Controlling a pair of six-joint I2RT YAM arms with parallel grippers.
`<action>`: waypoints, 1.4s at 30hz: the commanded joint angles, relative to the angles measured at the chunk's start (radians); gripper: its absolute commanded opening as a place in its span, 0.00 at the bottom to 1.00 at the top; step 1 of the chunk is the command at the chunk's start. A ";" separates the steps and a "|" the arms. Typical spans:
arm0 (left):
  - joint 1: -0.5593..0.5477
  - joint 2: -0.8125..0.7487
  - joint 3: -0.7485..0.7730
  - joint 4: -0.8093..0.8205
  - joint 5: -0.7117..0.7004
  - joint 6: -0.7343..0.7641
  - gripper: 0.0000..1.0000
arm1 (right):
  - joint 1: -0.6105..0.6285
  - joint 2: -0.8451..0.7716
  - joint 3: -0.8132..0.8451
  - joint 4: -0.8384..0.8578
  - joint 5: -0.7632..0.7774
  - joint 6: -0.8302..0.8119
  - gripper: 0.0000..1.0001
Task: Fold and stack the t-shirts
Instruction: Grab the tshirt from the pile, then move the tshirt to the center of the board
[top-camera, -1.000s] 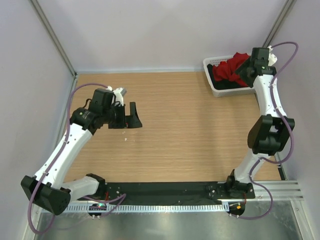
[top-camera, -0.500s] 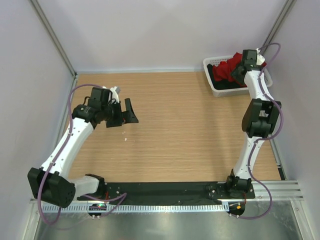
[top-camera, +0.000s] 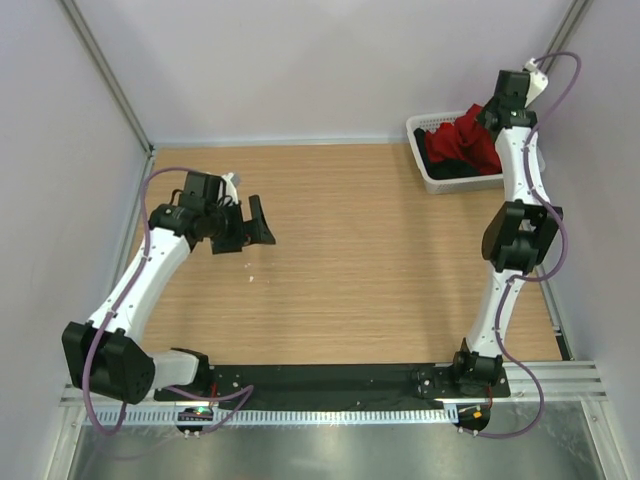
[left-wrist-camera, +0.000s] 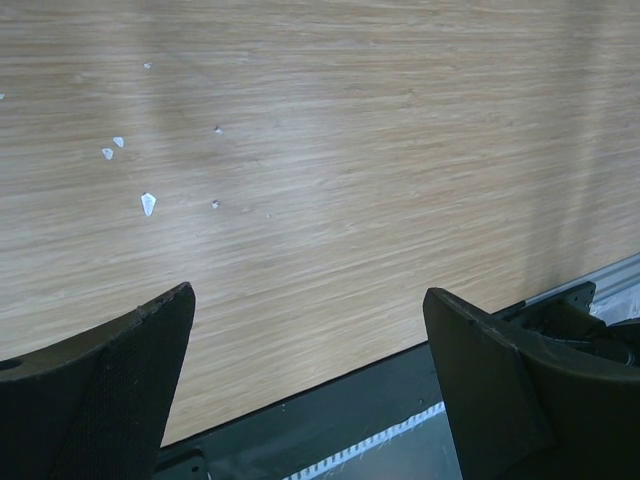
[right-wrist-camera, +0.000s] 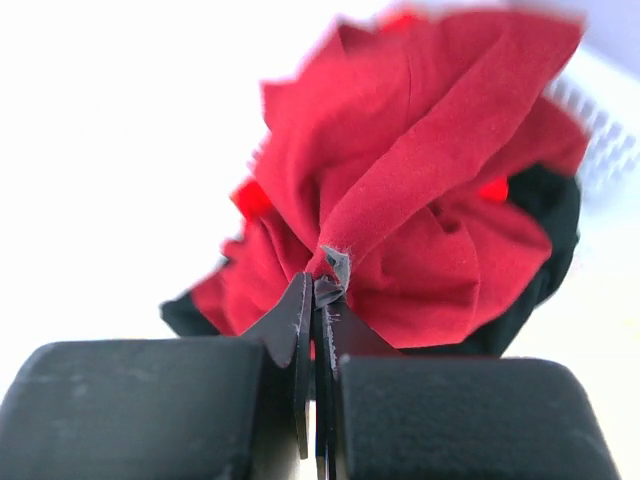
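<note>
Right wrist view showed the right hand (right-wrist-camera: 318, 290) pinching the crimson t-shirt (right-wrist-camera: 420, 200), held high probably to clear the basket (top-camera: 455, 186); the left hand (top-camera: 262, 222) hovered wide over the worktop (top-camera: 380, 260).

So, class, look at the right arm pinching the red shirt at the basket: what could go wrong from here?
1. The right gripper has its jaws shut on only a small fold of the red t-shirt, so it may slip free when lifted.
2. That shirt lies bunched over the black t-shirt in the white basket; pulling could drag the black one out, or tip the basket.
</note>
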 joint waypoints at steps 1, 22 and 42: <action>0.018 -0.031 0.052 0.012 0.020 0.023 0.96 | 0.020 -0.177 0.091 0.117 0.046 -0.035 0.01; 0.024 -0.166 -0.053 0.056 0.080 -0.042 0.97 | 0.256 -0.957 -0.341 -0.041 -0.361 0.164 0.01; -0.254 -0.088 -0.057 0.159 0.048 -0.313 0.97 | 0.577 -0.954 -0.924 -0.547 -0.349 0.135 0.82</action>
